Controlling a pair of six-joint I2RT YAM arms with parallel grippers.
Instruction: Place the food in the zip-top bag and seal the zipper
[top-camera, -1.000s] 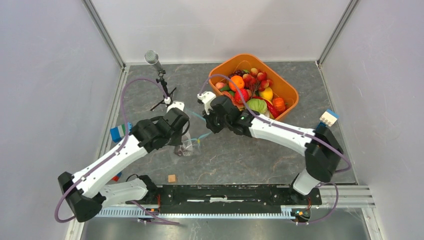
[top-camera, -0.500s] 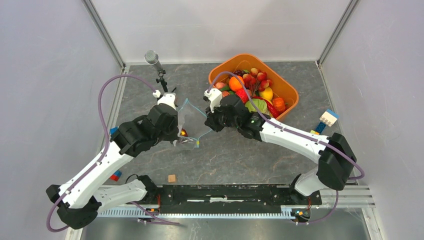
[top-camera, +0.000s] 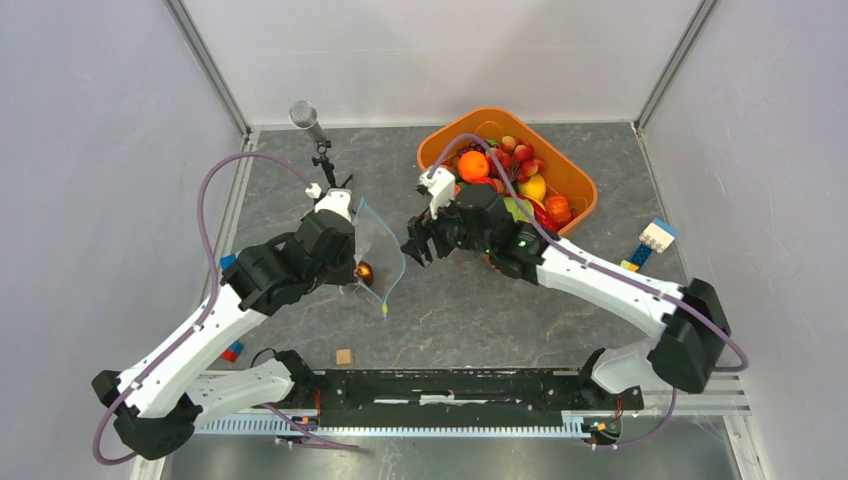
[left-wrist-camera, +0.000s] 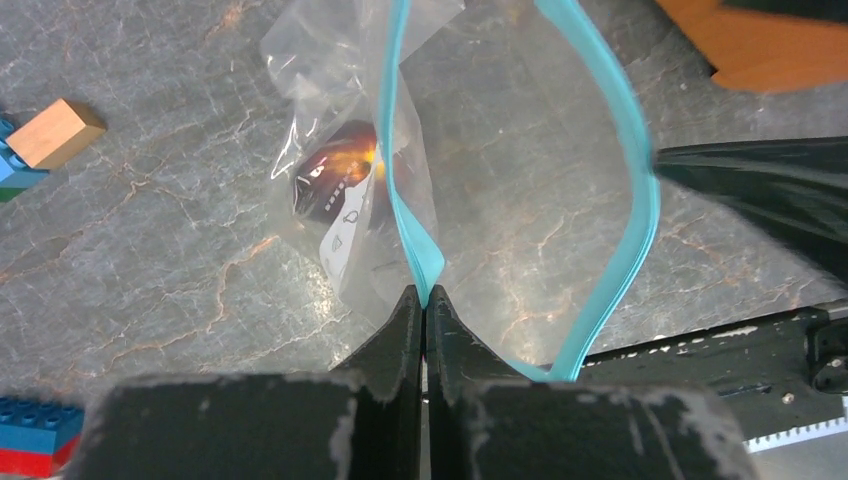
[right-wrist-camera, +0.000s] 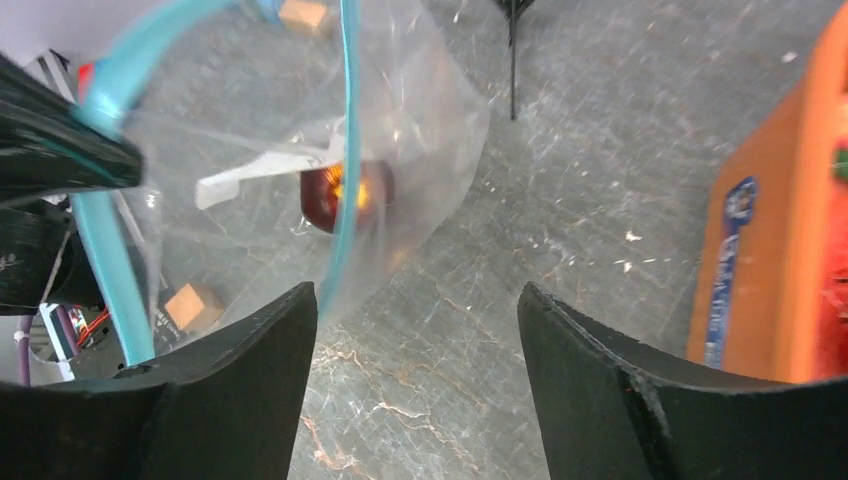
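Observation:
The clear zip-top bag (top-camera: 376, 240) hangs with its mouth open, and my left gripper (left-wrist-camera: 425, 292) is shut on one lip of its teal zipper (left-wrist-camera: 412, 235). The other lip (left-wrist-camera: 640, 205) bows outward. A dark red piece of food (left-wrist-camera: 338, 180) lies inside the bag beside the white label; it also shows in the right wrist view (right-wrist-camera: 345, 195). My right gripper (right-wrist-camera: 415, 295) is open just right of the bag mouth, with only table between its fingers. More food (top-camera: 505, 175) fills the orange bin (top-camera: 580, 180) behind the right arm.
A microphone on a small tripod (top-camera: 306, 116) stands at the back left. A wooden cube (top-camera: 344, 356) lies near the front rail. Building blocks sit by the left wall (top-camera: 229, 264) and at the right (top-camera: 656, 237). The bin's wall (right-wrist-camera: 770, 250) is close on the right gripper's right.
The right gripper opened, let go of the bag's mouth and drew back slightly. The left arm had lifted the bag earlier and now holds it alone.

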